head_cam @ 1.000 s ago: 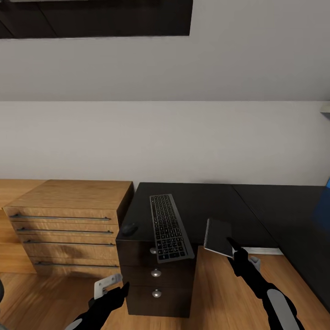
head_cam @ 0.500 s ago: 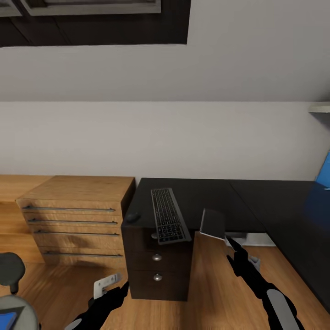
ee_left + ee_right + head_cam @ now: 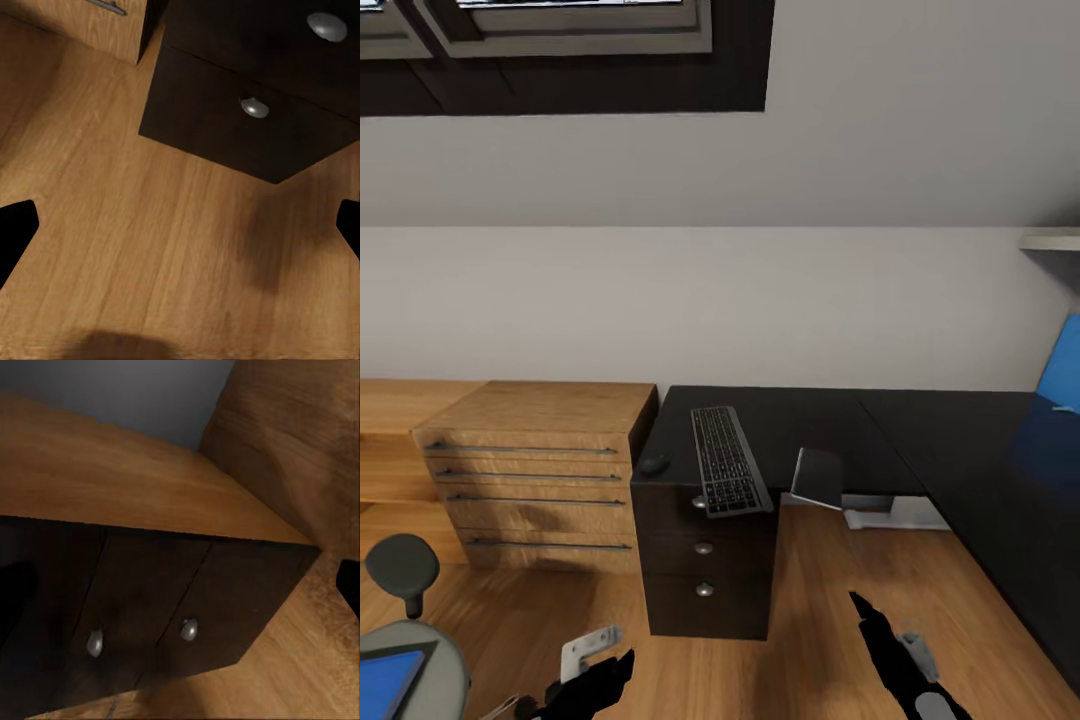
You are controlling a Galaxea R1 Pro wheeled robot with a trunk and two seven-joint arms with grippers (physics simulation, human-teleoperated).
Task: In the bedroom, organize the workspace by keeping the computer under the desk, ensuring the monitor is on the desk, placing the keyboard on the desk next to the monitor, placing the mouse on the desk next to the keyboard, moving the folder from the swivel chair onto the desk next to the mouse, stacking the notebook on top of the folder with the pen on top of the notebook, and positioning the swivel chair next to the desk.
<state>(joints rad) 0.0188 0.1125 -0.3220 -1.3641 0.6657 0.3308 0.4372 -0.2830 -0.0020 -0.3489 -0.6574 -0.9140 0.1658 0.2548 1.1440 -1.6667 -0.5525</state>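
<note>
At frame centre, notebook: thin dark grey notebook (image 3: 818,477) lay overhanging the glossy black desk (image 3: 960,440), no longer held.
Right gripper (image 3: 857,603): released, had dropped lower right.
Left gripper (image 3: 622,662): spread, empty.
Lower left: grey swivel chair (image 3: 405,640) came further into view.

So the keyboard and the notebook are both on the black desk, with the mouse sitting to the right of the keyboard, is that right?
Not quite. In the head view the mouse sits left of the keyboard, not right. The keyboard and the notebook are indeed both on the black desk.

mouse (image 3: 652,465) left of keyboard (image 3: 727,473) | notebook (image 3: 818,477) right | on desk (image 3: 920,440)
</note>
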